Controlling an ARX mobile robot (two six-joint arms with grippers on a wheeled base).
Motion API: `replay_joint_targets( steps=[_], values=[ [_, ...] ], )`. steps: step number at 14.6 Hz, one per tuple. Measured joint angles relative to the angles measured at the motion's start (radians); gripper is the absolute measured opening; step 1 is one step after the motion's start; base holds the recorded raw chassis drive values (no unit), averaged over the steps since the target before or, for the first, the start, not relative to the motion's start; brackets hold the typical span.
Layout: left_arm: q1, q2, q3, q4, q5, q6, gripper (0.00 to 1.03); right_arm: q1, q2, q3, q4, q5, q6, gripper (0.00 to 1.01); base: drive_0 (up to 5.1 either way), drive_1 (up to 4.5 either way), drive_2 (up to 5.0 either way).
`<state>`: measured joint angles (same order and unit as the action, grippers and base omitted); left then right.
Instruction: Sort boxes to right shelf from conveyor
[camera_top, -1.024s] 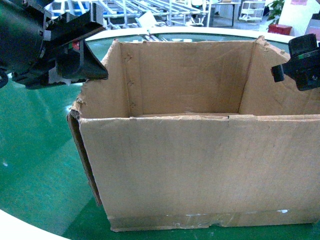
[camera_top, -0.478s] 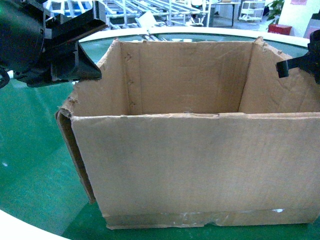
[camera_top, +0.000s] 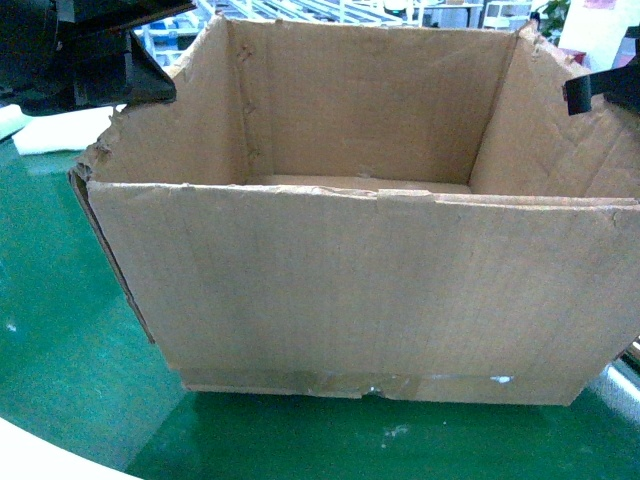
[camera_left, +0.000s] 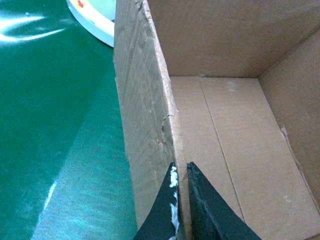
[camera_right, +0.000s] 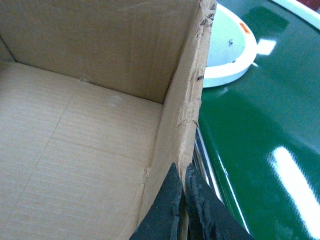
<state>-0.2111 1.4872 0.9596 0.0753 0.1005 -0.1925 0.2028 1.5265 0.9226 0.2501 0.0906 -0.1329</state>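
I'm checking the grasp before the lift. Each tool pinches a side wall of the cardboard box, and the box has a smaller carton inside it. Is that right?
Not quite. The cardboard box is empty: both wrist views show only its bare floor. The rest holds: the left tool is closed on the left wall's top edge, and the right tool on the right wall's.
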Motion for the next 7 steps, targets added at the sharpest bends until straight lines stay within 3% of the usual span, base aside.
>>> replay_joint_targets(
  steps=[7],
  values=[
    [-0.021, -0.064, 0.037, 0.064, -0.057, 0.037, 0.02, -0.014, -0.075, 0.025, 0.033, -0.003, 0.002, 0.02, 0.0, 0.0, 0.0]
  ],
)
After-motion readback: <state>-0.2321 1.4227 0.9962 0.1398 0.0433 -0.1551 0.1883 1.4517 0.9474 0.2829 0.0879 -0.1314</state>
